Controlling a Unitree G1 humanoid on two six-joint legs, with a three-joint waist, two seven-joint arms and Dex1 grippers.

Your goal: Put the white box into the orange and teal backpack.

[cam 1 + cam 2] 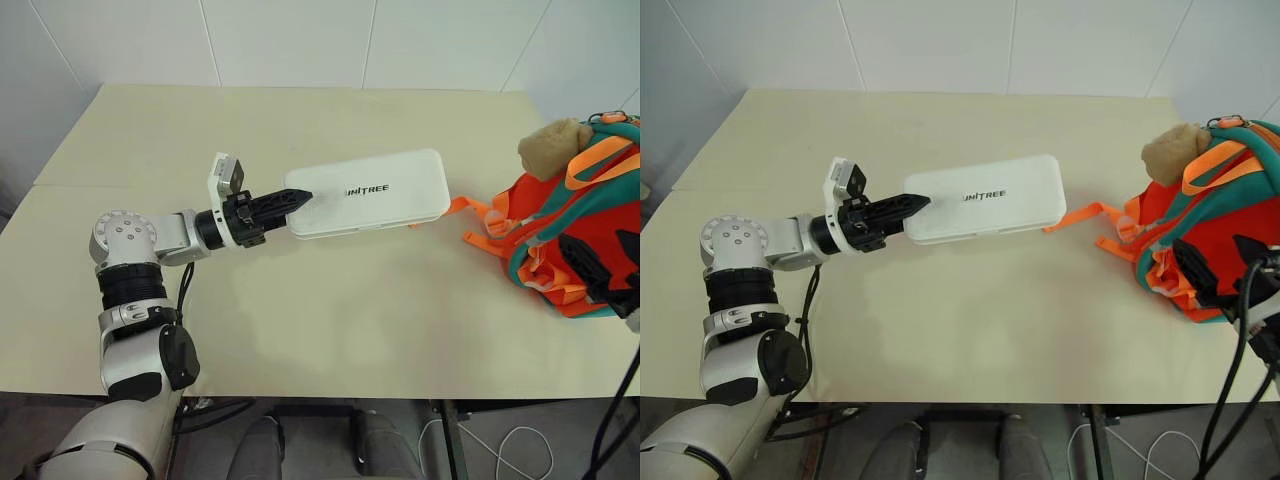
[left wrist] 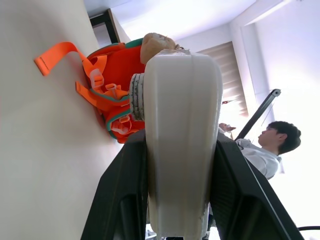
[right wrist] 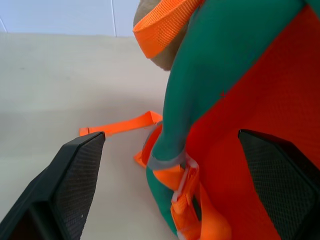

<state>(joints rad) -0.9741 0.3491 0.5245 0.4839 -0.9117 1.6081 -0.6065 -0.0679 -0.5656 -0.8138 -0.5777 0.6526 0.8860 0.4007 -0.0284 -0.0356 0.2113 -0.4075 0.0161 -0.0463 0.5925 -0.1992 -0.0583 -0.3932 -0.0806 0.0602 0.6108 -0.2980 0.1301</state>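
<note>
The left gripper point(image 1: 296, 200) clamps one end of the white box point(image 1: 370, 192), holding it out over the table point(image 1: 300, 330) with its far end toward the backpack point(image 1: 575, 235). The right gripper point(image 3: 172, 165) stands wide open, empty, against the backpack's side. A tan plush toy point(image 1: 550, 148) tops the backpack, orange straps point(image 1: 478, 215) trail toward the box, and a person point(image 2: 267, 150) sits beyond

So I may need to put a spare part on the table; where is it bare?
The table is bare along its near edge, in front of the white box, and across the far side by the wall. It is crowded at the right, where the orange and teal backpack and its straps lie.
</note>
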